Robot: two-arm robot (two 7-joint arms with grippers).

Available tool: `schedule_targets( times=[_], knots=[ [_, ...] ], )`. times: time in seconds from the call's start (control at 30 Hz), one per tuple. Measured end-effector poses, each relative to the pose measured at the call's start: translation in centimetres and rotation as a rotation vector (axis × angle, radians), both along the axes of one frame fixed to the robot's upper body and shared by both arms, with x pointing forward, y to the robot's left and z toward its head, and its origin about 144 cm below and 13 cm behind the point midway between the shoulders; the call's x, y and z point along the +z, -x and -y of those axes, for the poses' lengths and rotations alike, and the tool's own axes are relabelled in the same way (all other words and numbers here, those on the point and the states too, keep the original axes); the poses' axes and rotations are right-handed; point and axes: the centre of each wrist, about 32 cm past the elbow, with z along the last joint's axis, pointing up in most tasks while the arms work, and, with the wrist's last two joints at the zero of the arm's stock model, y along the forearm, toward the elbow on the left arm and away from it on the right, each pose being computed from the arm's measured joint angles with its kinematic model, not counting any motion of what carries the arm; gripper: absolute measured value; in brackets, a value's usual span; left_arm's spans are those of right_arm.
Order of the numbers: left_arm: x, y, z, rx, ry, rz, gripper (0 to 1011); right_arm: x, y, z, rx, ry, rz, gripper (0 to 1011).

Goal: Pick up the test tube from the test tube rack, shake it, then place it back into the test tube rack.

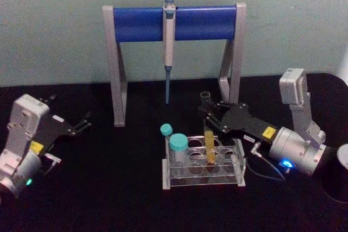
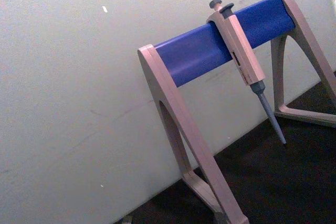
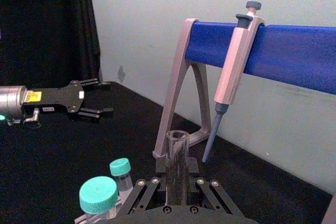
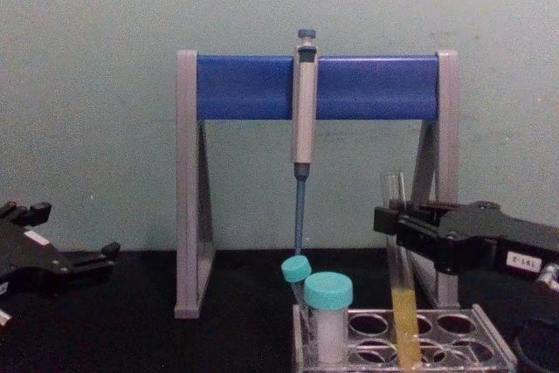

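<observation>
Our right gripper (image 1: 210, 119) looks closed on the upper part of the test tube (image 4: 403, 303), whose yellow-filled lower end sits below the fingers in a hole of the test tube rack (image 1: 174, 180). Our left gripper (image 3: 105, 98) rests spread open, well off to the side. Because the glass is slim and uncapped, we judge that a slanted lift could catch the hole's rim and drag the rack, and that hard shaking could spill liquid or let the tube slip.

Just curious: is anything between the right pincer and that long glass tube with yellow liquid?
Nothing visible. The right pincer is at the upper part of the long clear glass tube standing in the clear plastic rack; the teal-capped tubes stand apart.
</observation>
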Motion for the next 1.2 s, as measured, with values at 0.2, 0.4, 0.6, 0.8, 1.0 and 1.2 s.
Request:
schedule_targets(
  times=[0.2, 0.4, 0.6, 0.8, 1.0, 1.2],
  knots=[
    [0.00, 0.00, 0.00, 0.000, 0.000, 0.000, 1001, 0.01, 0.00, -0.01, -0.002, 0.005, -0.003, 223],
    [0.00, 0.00, 0.00, 0.000, 0.000, 0.000, 1001, 0.01, 0.04, -0.04, -0.006, 0.009, -0.003, 223],
    [0.00, 0.00, 0.00, 0.000, 0.000, 0.000, 1001, 0.01, 0.05, -0.05, -0.006, 0.009, -0.003, 223],
    [0.00, 0.00, 0.00, 0.000, 0.000, 0.000, 1001, 0.01, 0.06, -0.05, -0.006, 0.008, -0.003, 223],
    [0.00, 0.00, 0.00, 0.000, 0.000, 0.000, 1001, 0.02, 0.05, -0.04, -0.006, 0.007, -0.003, 233],
    [0.00, 0.00, 0.00, 0.000, 0.000, 0.000, 1001, 0.03, 0.05, -0.03, -0.006, 0.007, -0.002, 423]
  ],
)
